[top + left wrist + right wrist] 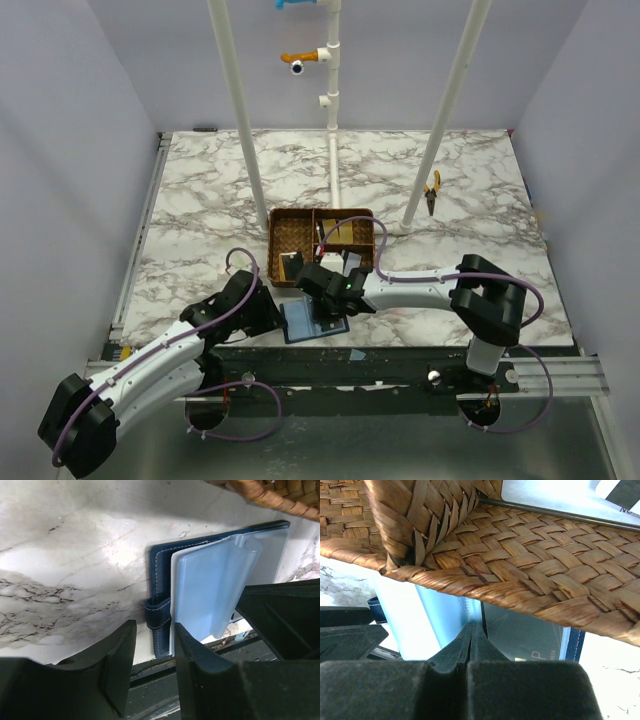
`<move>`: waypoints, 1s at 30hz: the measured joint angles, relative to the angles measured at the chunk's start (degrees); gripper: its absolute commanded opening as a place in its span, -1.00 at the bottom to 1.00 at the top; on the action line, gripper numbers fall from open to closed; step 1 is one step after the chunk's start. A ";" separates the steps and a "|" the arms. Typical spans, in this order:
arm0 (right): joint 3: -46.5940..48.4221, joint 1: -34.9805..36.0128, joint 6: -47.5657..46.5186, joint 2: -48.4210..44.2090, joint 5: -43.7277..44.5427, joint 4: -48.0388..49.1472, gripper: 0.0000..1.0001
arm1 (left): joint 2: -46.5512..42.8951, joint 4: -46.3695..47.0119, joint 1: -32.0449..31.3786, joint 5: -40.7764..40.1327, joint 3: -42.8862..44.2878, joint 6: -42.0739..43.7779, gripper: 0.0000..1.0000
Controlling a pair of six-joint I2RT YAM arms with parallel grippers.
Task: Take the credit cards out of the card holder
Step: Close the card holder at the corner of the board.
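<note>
One navy-blue folding card holder (300, 322) lies open at the near edge of the marble desk (200, 200), one dark card (530, 640) showing inside. The left tool (154, 630) gapes astride its strap (159, 614). The right tool (471, 630) is pinched closed at its pale sleeves (215, 590).

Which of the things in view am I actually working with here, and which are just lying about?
In the job:
- card holder, open at the near table edge
- dark card inside it
- credit cards lying in the wicker tray

Lying about:
- pliers
- white poles
</note>
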 measured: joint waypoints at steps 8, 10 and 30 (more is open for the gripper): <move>0.00 0.00 -0.07 -1.90 -1.07 0.74 -0.99 | 0.33 3.23 0.00 0.02 -0.81 0.07 -0.21; 0.00 0.00 -0.13 -2.56 -1.49 1.33 -0.99 | 0.96 4.07 0.00 0.02 -0.81 0.07 -0.25; 0.00 0.04 -0.39 -5.16 -2.21 2.29 -0.99 | 3.69 7.37 0.00 -0.15 -1.36 -0.72 -0.72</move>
